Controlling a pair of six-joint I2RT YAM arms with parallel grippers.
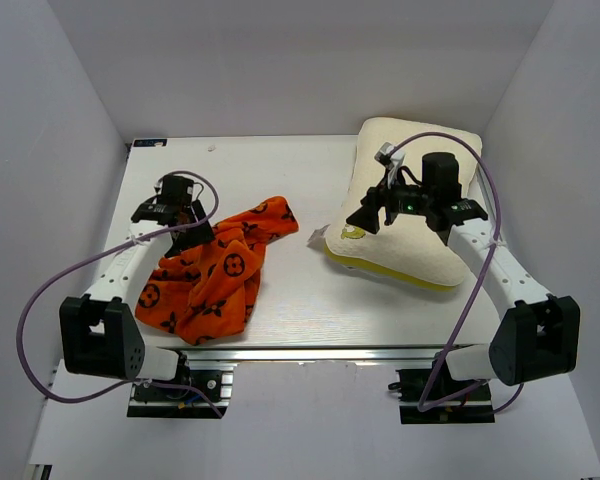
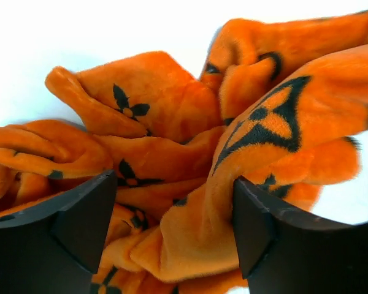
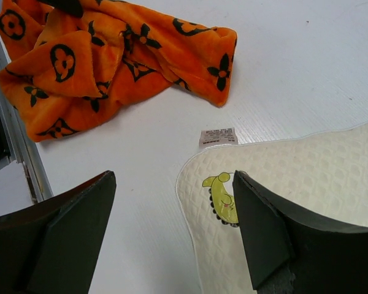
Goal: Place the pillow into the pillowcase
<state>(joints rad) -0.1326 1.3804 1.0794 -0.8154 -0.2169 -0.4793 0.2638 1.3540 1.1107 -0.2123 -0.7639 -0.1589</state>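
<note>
Pillow (image 1: 400,255) bare on the bench (image 1: 300,180), well apart from the crumpled pillowcase (image 1: 215,275), left fingers (image 2: 80,226) spread around its folds, right fingers (image 3: 67,233) spread empty above pillow, stuffing all ahead.

The left pincer (image 2: 175,184) and right pincer (image 3: 175,177) are moulded in matte black. Behind them, white links (image 1: 115,270) and purple cables (image 1: 435,134) are seen.
</note>
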